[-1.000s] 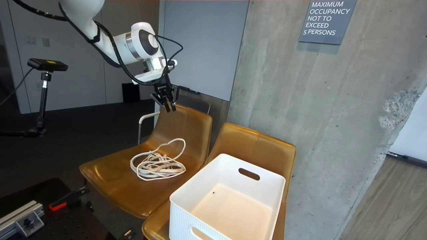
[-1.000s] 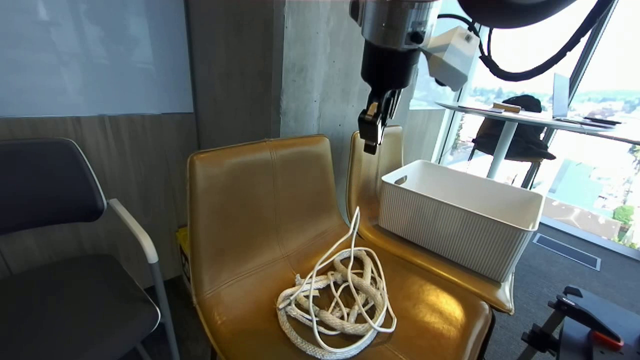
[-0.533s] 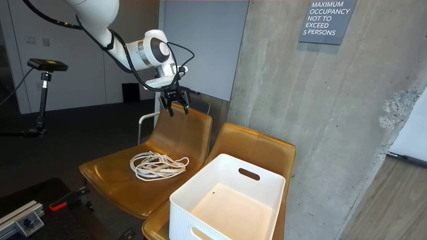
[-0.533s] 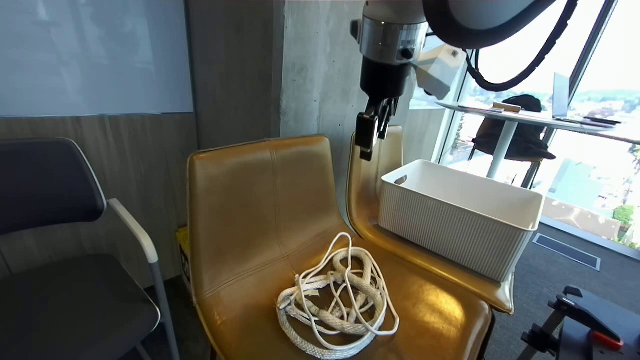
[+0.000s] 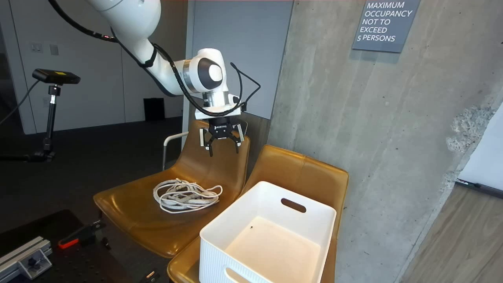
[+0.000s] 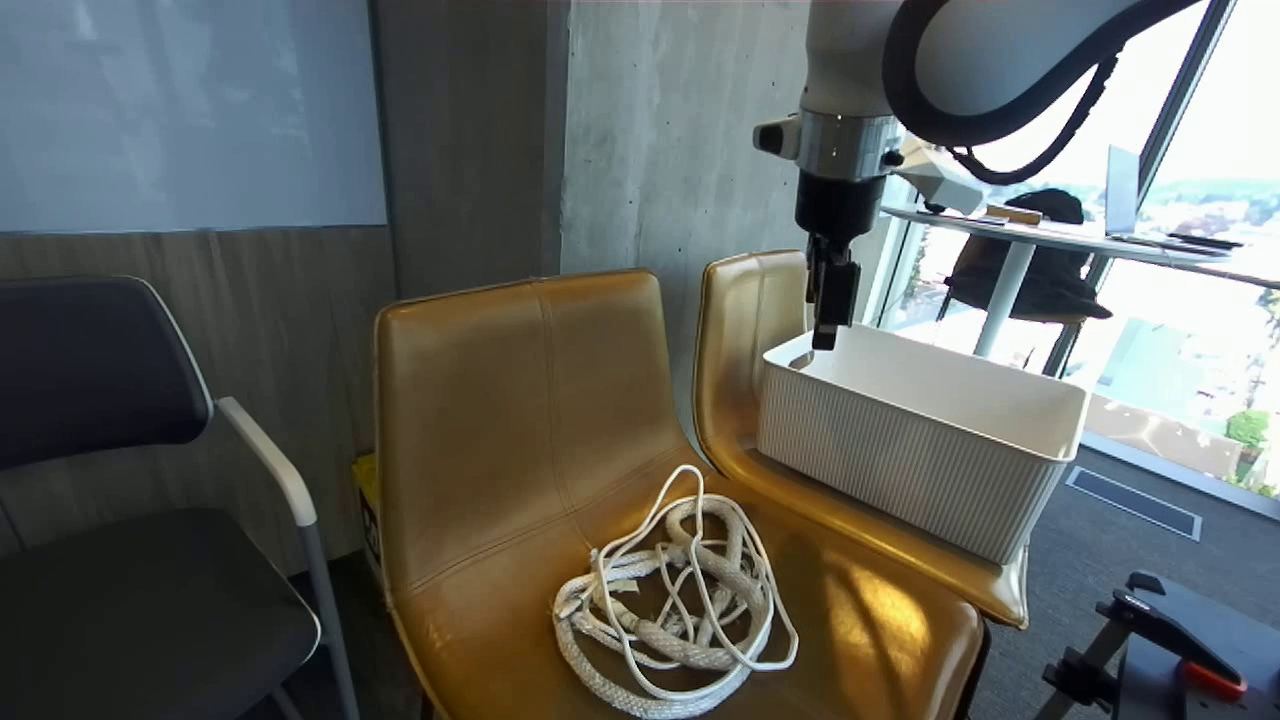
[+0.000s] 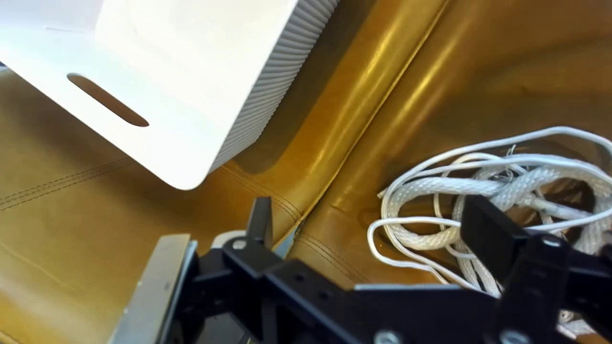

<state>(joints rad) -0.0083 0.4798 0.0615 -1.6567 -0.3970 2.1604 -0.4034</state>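
One white rectangular bin [image 6: 890,460], ribbed outside, handle-slotted, has a dark speck [image 5: 251,226] on its floor; it sits on a smooth brown chair [image 5: 302,167]. Braided white rope [image 5: 186,202] lies loosely coiled on the adjoining stitched chair [image 5: 133,212]. Gripper [image 5: 224,151]: released, fingers [image 7: 492,234] apart; in an exterior view, rope at its 7 o'clock, bin at 5.

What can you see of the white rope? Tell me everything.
The white rope lies in a loose, tangled pile on the seat of a brown, leather-looking chair. Thick, braided-looking lengths coil among thinner, smoother cord, and one thin loop juts out of the pile. Whether it is all one piece cannot be told. Nothing grips it: it appears to touch only the seat, and the open tool hangs apart, higher up.
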